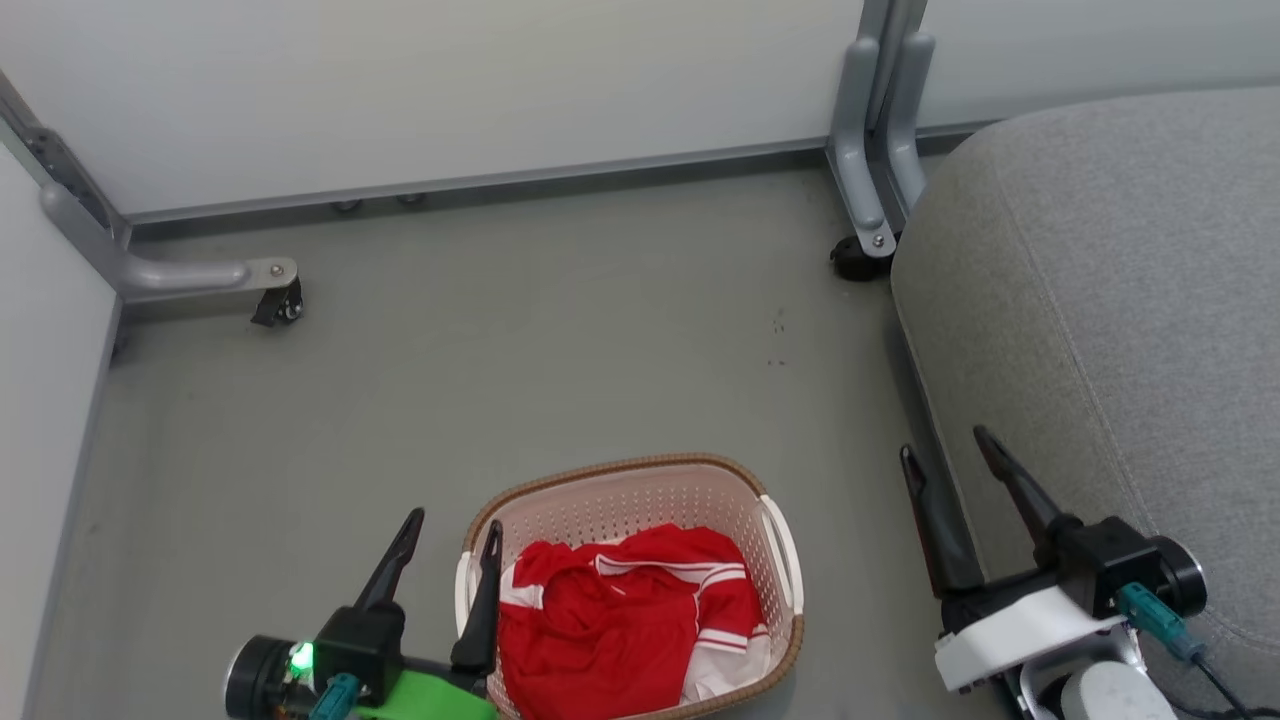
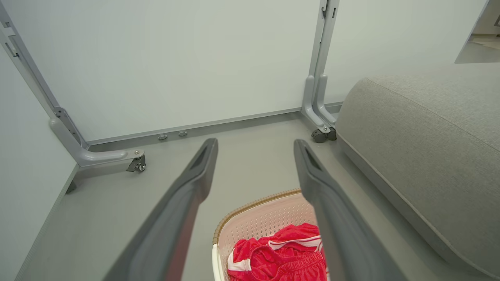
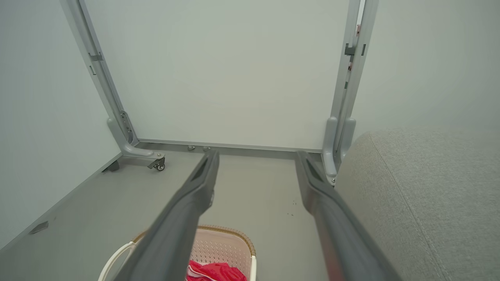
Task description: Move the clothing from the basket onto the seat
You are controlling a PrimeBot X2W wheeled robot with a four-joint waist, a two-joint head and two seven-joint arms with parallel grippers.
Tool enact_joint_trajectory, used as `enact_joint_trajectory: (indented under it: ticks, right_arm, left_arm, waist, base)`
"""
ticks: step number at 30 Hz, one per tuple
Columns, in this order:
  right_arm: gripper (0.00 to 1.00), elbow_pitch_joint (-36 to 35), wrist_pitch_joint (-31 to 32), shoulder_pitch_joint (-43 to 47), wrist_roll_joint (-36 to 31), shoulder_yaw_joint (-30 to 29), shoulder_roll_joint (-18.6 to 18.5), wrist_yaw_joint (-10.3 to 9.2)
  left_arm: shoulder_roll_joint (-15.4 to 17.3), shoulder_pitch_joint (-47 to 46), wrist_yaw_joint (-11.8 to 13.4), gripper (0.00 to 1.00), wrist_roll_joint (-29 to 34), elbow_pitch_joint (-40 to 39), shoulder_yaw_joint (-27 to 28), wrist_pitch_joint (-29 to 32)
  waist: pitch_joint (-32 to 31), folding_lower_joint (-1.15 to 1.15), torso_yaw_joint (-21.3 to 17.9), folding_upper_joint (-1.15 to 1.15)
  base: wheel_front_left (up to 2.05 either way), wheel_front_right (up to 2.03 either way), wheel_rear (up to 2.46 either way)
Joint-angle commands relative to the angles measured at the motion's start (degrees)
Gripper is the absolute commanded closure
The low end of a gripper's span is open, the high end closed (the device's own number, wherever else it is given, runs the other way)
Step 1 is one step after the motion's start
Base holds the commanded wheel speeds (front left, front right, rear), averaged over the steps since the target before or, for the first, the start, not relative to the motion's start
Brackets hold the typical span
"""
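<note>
Both claws stand spread wide and hold nothing. The left claw (image 1: 454, 520) hangs just left of the basket (image 1: 620, 468), and its inner finger crosses the white handle in the head view; whether they touch I cannot tell. The clothing (image 1: 620, 620), soft red fabric with white stripes, lies crumpled inside the basket, right of that claw. The basket is cream perforated plastic with a brown woven-look rim and rounded corners. The right claw (image 1: 945, 443) hovers at the rounded, seamed edge of the grey fabric seat (image 1: 1100, 300). Ahead of both claws lies open smooth grey floor (image 1: 500, 350), bounded by pale panels (image 1: 450, 80) on grey metal castor feet (image 1: 200, 272).
</note>
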Motion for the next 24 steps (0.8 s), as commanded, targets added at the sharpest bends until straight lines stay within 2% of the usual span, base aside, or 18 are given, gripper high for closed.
enact_joint_trajectory:
  ticks: [1, 6, 15, 18, 24]
  right_arm:
    - [0.0, -0.5, -0.3, -1.5, 0.1, -0.6, -0.3, -0.06]
    - [0.0, -2.1, -0.3, -5.2, 0.6, -2.4, -0.7, -0.06]
    - [0.0, -4.3, -0.3, -11.5, -0.1, -4.4, -2.1, -0.06]
    - [0.0, -4.9, -0.3, -13.4, 0.0, -4.9, -2.1, -0.06]
    - [0.0, -6.4, -0.3, -17.5, 0.0, -4.3, -1.8, -0.07]
  left_arm:
    - [0.6, -2.5, -0.3, 0.0, 0.8, 0.9, -1.0, 0.0]
    - [2.1, -10.6, -0.4, 0.0, 1.2, 5.4, -7.8, 0.0]
    - [6.2, -28.1, -0.4, 0.0, -0.1, 18.9, -22.0, 0.0]
    - [6.5, -34.0, -0.3, 0.0, -2.6, 24.1, -26.9, 0.0]
    - [8.9, -44.4, -0.3, 0.0, -7.0, 32.4, -37.4, 0.0]
  waist:
    - [6.1, 0.0, -0.1, 0.0]
    - [13.6, 0.0, -0.2, 0.0]
    - [25.8, 0.0, -1.3, 0.0]
    - [29.3, 0.0, -2.0, 0.0]
    - [36.4, 0.0, -4.6, 0.0]
  base:
    - [0.0, 0.0, 0.0]
    - [0.0, 0.0, 0.0]
    - [0.0, 0.0, 0.0]
    - [0.0, 0.0, 0.0]
    - [0.0, 0.0, 0.0]
